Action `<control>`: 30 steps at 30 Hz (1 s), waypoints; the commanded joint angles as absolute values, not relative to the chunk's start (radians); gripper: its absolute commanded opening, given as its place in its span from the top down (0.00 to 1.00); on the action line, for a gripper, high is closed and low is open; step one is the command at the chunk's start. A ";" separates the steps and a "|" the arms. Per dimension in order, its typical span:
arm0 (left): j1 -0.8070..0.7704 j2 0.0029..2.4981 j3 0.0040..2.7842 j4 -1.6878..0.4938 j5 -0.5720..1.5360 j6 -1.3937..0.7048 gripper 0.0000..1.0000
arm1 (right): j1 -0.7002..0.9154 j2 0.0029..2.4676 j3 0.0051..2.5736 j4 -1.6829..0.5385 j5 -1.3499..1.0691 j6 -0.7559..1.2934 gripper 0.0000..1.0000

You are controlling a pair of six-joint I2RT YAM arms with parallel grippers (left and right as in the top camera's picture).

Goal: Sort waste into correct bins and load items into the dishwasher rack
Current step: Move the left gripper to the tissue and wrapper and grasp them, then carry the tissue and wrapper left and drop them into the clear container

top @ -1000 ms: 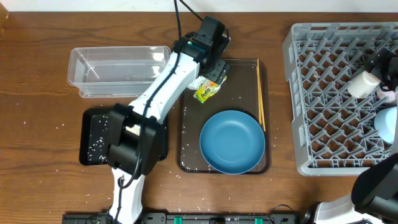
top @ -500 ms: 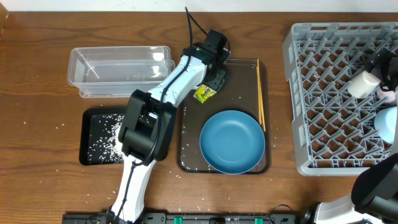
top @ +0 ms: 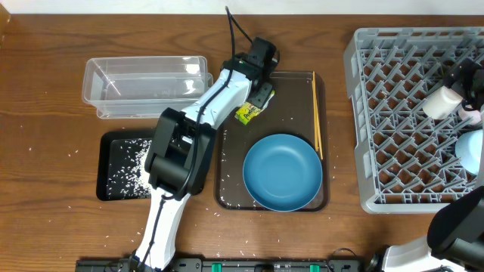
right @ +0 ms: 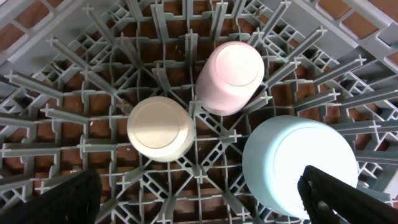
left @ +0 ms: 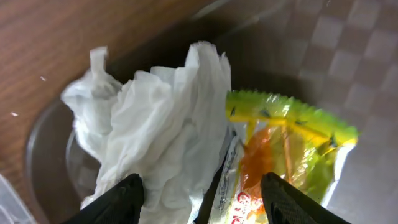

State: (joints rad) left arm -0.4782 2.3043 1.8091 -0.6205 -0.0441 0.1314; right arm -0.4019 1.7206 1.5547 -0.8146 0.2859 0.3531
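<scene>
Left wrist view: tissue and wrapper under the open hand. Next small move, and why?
Probably close the left hand on the crumpled tissue: it sits between the spread fingers, not yet pinched. The snack wrapper overlaps the tissue's edge, so it may come along.

- A crumpled white tissue (left: 155,124) is pressed against a yellow-green snack wrapper (left: 286,149).
- A large blue bowl (top: 282,171) is set upright beside thin wooden chopsticks (top: 317,113).
- White rice grains (top: 128,159) are scattered in the black tray (top: 100,170).
</scene>
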 commanded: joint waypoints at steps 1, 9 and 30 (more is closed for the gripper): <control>-0.475 2.318 1.781 -0.619 -0.064 0.130 0.40 | -0.406 1.721 1.549 -0.816 0.290 0.366 0.01; -0.475 2.318 1.774 -0.628 -0.030 0.080 0.68 | -0.406 1.721 1.549 -0.816 0.290 0.366 0.01; -0.446 1.910 1.775 -0.676 -0.081 -0.187 0.94 | -0.406 1.721 1.549 -0.816 0.290 0.366 0.01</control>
